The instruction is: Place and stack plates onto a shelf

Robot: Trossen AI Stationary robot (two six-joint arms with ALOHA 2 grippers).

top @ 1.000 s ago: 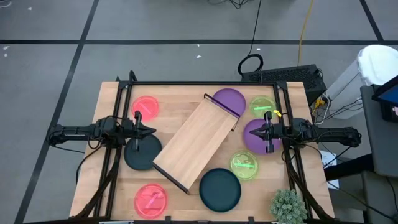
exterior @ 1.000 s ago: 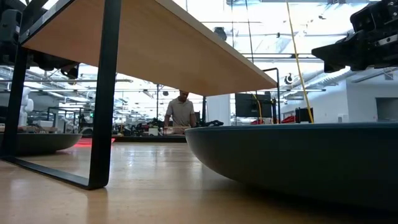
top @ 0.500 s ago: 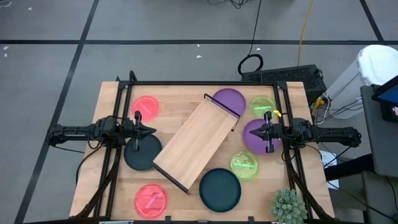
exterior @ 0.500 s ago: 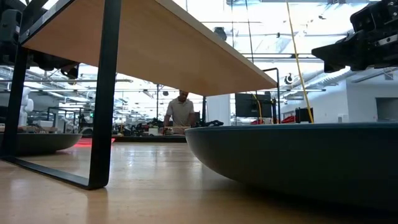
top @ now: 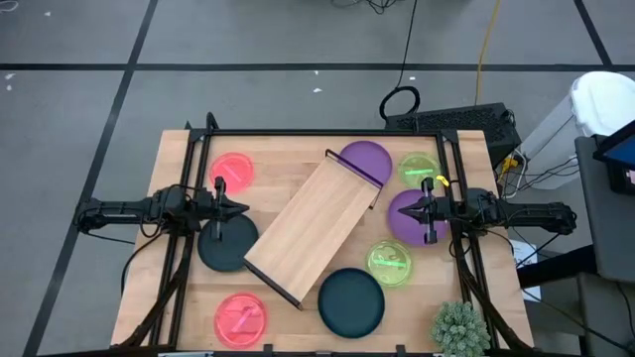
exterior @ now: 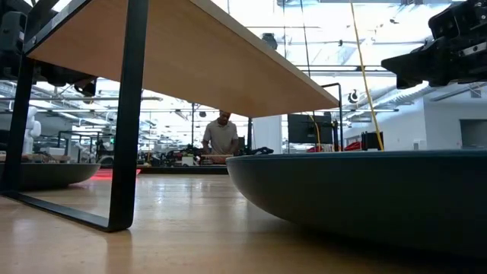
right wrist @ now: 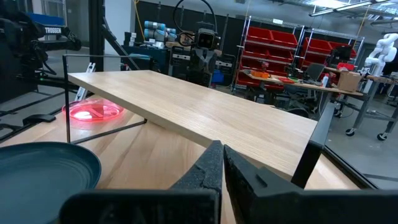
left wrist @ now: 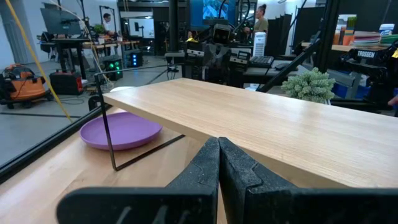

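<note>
The shelf (top: 313, 230) stands slantwise mid-table on its black frame ends; I see it also in the left wrist view (left wrist: 261, 121), the right wrist view (right wrist: 186, 106) and from below in the low view (exterior: 190, 53). Around it, flat on the table, lie two pink plates (top: 232, 171) (top: 241, 317), two dark plates (top: 226, 243) (top: 351, 300), two purple plates (top: 365, 159) (top: 409, 216) and two lime plates (top: 418, 169) (top: 390, 264). My left gripper (top: 241, 208) (left wrist: 219, 149) is shut and hovers left of the shelf. My right gripper (top: 402, 209) (right wrist: 217, 152) is shut above the right purple plate.
A spiky green plant (top: 459, 327) stands at the table's near right corner. Black frame rails run along the table's far edge and both sides. The near dark plate (exterior: 365, 190) fills the low view's right. A person (exterior: 221, 137) stands far off in the room.
</note>
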